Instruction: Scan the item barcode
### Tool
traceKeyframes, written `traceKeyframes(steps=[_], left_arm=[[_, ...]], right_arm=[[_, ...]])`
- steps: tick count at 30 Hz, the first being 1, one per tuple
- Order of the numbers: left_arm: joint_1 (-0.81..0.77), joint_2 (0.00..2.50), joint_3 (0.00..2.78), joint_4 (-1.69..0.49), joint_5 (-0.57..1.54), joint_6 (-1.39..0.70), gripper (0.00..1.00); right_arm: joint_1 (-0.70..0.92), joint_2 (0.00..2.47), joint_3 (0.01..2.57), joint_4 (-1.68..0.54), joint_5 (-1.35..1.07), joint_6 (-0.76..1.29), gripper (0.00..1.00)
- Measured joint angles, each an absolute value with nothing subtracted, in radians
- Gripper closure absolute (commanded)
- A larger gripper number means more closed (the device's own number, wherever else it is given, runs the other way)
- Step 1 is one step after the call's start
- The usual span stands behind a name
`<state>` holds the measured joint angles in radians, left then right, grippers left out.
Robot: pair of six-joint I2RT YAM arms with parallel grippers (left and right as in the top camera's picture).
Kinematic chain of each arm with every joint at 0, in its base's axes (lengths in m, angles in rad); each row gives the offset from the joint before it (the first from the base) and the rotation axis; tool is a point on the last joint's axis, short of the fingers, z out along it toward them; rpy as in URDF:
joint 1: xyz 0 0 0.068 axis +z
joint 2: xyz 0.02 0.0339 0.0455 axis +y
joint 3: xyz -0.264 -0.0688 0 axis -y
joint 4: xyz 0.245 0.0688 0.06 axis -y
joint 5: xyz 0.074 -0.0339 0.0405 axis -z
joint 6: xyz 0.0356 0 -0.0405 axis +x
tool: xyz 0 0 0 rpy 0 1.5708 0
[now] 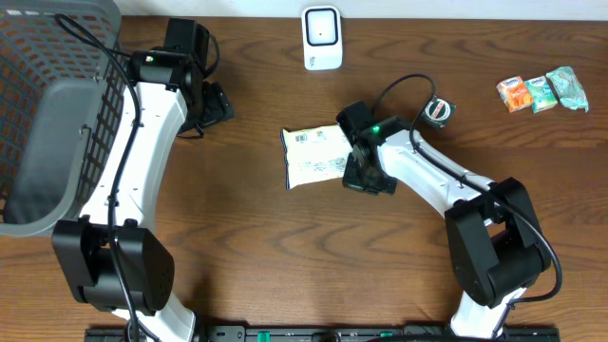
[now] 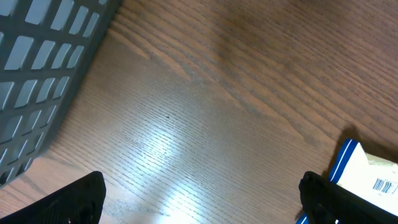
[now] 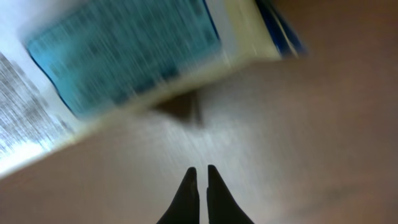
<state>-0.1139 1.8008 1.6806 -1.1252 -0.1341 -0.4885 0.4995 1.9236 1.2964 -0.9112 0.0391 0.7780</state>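
While one grey basket fills the far-left corner of the table, the left gripper hangs just to its right over bare wood. Its two fingers are spread wide and hold nothing. In the left wrist view both dark fingertips sit at the bottom corners, with only wood grain between them.

Further right, one white scanner stands at the back edge of the table, well apart from both arms. Below it, near the middle of the table, lies the single white package, flat on the wood, with blue trim along an edge. One barcode shows on its face in the left wrist view.

At the package's right edge is the right gripper. Its two fingers are pressed together tip to tip and grip nothing. In its own blurred view a strip of table shows between the tips and the package.

To the right again, one small round black object sits beside the right arm's cable. At the far right, three small packets lie in a row, one orange and two greenish.
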Motion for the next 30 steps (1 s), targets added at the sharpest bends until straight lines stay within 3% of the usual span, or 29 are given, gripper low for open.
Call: traceKeyframes(steps=[5, 13, 21, 30], left_arm=[[-0.114, 1.801, 1.681, -1.125, -0.134, -0.488, 0.02], [-0.114, 1.801, 1.681, -1.125, -0.134, -0.488, 0.02], [-0.114, 1.801, 1.681, -1.125, -0.134, -0.488, 0.02], [-0.114, 1.801, 1.681, -1.124, -0.134, -0.488, 0.02]], right_arm=[[0.500, 1.924, 1.253, -0.712, 0.057, 0.781, 0.95], [0.498, 1.959, 1.248, -0.741, 0.060, 0.781, 0.99], [0.479, 1.963, 1.248, -0.723, 0.087, 0.781, 0.94], [0.359, 1.976, 1.238, -0.293, 0.179, 0.674, 0.90]])
